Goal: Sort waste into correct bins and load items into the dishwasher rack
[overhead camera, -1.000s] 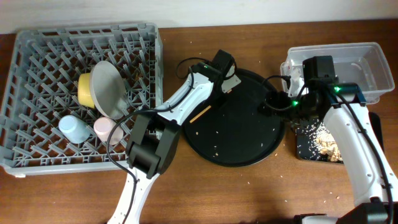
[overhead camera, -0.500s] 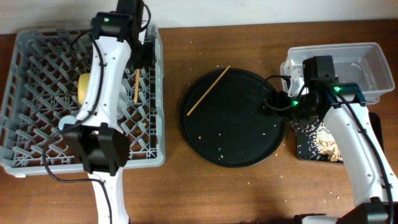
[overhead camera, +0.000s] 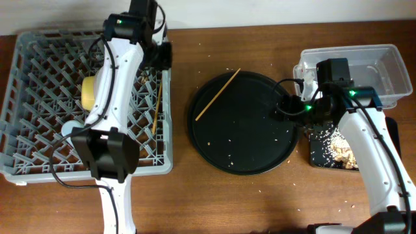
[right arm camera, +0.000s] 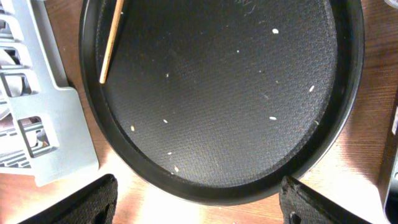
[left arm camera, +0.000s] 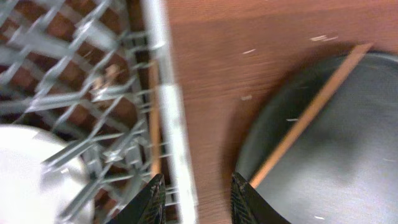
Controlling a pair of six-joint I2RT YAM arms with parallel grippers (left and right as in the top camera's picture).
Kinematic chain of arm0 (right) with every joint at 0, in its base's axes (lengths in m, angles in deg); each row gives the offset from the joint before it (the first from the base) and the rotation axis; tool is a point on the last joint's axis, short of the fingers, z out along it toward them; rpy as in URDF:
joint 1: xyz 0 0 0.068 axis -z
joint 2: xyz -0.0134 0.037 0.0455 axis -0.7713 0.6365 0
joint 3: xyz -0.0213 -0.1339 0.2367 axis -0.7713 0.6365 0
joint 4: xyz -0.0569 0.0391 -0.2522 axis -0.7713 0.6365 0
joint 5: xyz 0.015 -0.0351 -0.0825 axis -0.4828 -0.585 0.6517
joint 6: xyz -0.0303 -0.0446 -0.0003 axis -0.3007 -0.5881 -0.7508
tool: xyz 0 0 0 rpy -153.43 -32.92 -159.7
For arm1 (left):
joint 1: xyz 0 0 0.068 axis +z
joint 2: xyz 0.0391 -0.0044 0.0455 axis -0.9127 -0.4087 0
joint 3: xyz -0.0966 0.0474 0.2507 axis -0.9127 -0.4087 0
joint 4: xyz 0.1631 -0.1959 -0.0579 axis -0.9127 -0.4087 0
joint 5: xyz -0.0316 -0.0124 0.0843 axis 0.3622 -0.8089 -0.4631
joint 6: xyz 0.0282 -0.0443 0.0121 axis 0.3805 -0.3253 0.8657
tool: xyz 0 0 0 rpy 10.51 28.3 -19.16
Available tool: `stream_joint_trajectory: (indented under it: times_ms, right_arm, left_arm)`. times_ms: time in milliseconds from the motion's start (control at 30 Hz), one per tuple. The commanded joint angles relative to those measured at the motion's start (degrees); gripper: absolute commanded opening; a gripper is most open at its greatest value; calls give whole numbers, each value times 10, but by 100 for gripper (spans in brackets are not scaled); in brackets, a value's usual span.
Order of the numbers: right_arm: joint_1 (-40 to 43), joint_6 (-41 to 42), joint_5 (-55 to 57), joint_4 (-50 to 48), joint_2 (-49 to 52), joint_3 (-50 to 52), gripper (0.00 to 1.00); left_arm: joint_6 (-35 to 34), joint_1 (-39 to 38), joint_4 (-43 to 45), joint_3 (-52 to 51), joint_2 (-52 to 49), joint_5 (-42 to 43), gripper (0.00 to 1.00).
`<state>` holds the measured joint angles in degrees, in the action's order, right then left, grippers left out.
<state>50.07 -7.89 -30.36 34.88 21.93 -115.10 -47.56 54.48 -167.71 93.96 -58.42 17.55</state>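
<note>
The grey dishwasher rack [overhead camera: 39,156] fills the left. One wooden chopstick [overhead camera: 156,107] lies inside it along the right wall and also shows in the left wrist view [left arm camera: 153,118]. My left gripper [overhead camera: 164,57] hangs open and empty over the rack's right wall [left arm camera: 199,202]. The second chopstick [overhead camera: 218,95] lies on the big round black tray [overhead camera: 247,140], seen also from both wrists [left arm camera: 311,115] [right arm camera: 111,43]. My right gripper [overhead camera: 286,107] is open wide and empty at that tray's right edge [right arm camera: 199,208]. The yellow bowl [overhead camera: 88,91] and pale plate [left arm camera: 31,168] stand in the rack.
A clear tub [overhead camera: 383,65] stands at the back right. The small black tray [overhead camera: 331,146] holding rice and food bits sits in front of it. Rice grains are scattered on the round tray and the wooden table [overhead camera: 260,195]. My left arm hides part of the rack.
The left arm carried a chopstick from the round tray to the rack. It has let go, and the chopstick has dropped along the right wall. The right arm has not moved.
</note>
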Motion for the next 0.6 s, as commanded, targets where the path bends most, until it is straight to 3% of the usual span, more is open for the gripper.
stream_joint_trajectory:
  times_ms: [0, 67, 133, 267, 400, 467, 567]
  right_arm:
    - [0, -5, -1, 0, -5, -5, 84]
    - [0, -5, 4, 0, -5, -5, 84]
    - [0, -5, 3, 0, -5, -5, 84]
    - [0, -5, 3, -2, -5, -5, 84]
    - [0, -5, 3, -2, -5, -5, 84]
    - [0, -5, 3, -2, -5, -5, 84]
    - [0, -5, 3, -2, -5, -5, 84]
  left_arm:
    - [91, -79, 46, 2, -7, 51, 33]
    - [130, -134, 83, -9, -55, -16, 33]
    - [155, -179, 104, -9, -127, -27, 32]
    - [155, -207, 127, -9, -195, -98, 36]
    - [155, -208, 129, -9, -212, -106, 36]
    - [154, -212, 103, 3, -210, -78, 32]
    - [148, -215, -2, 118, -203, -78, 33]
